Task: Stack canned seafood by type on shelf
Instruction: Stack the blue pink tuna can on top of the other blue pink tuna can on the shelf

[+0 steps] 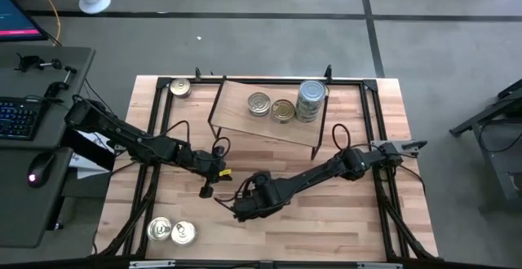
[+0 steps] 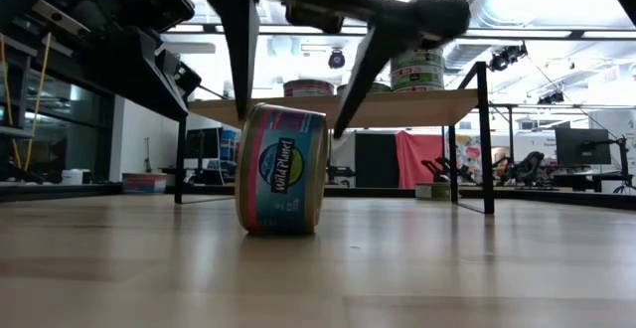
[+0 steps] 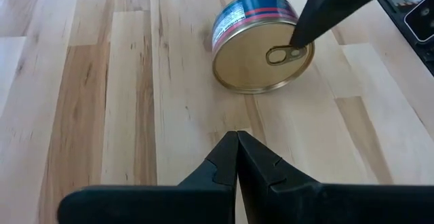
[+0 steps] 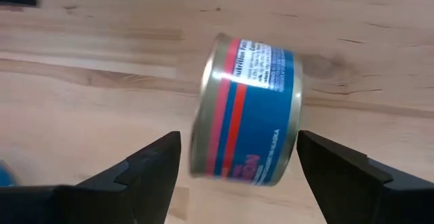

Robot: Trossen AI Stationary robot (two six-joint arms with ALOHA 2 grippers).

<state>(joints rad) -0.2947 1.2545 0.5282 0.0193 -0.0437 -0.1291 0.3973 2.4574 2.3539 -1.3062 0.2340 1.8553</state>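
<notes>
Standing on its edge mid-counter, the blue-and-red tin (image 4: 245, 108) sits between your right end effector (image 4: 239, 159) fingers, spread wide, not gripping. Smooth printed band, gold pull-tab lid. Left end effector (image 3: 237, 157) is pinched closed, empty, just beside it. On the light-wood, wire-legged shelf (image 1: 236, 112): two flat tins (image 1: 271, 107) plus a taller stack (image 1: 311, 100). Left to do: this one, two silver-topped tins (image 1: 171, 231) at the near edge, one at the far corner (image 1: 180, 87). Plank counter (image 1: 326, 220).

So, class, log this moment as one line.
right hand: open, straddling tin on its edge | left hand: shut, beside | shelf: two flat tins plus a stack
</notes>
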